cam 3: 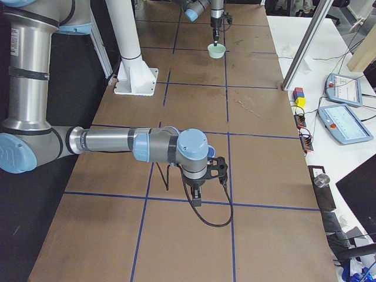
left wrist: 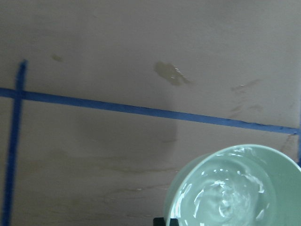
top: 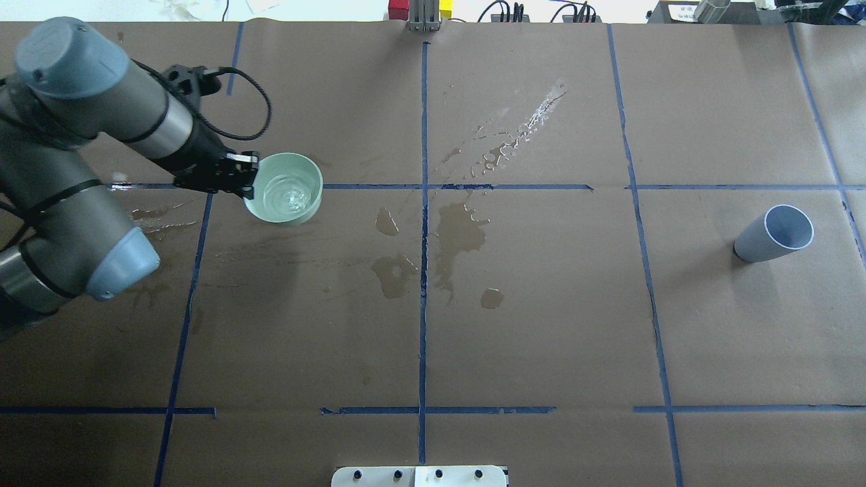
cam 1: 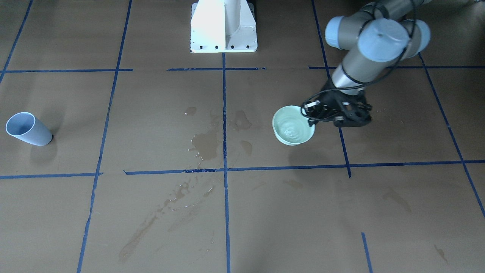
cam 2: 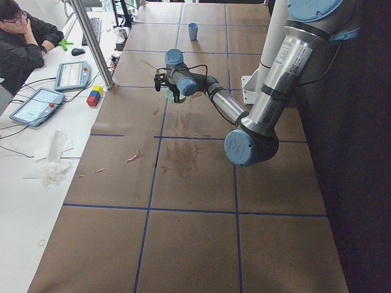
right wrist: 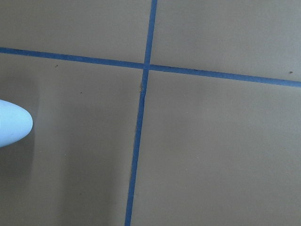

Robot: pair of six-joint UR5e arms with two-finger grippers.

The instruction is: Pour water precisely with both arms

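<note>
My left gripper (cam 1: 308,115) (top: 249,182) is shut on the rim of a pale green cup (cam 1: 293,143) (top: 284,216), gripping the side nearest my left arm. Water (cam 1: 293,127) (top: 287,193) (left wrist: 225,197) ripples inside the cup. A pale blue cup (cam 1: 30,131) (top: 771,237) stands alone at the table's far right side. Its edge shows in the right wrist view (right wrist: 11,123). My right gripper (cam 3: 198,197) shows only in the exterior right view, pointing down. I cannot tell whether it is open or shut.
Dark wet blotches (top: 460,230) (cam 1: 204,144) and streaks (top: 521,128) mark the brown paper around the middle. The white pedestal (cam 1: 223,26) stands at the robot's side. An operator (cam 2: 24,43), tablets and coloured blocks (cam 2: 95,96) are beyond the table's far edge.
</note>
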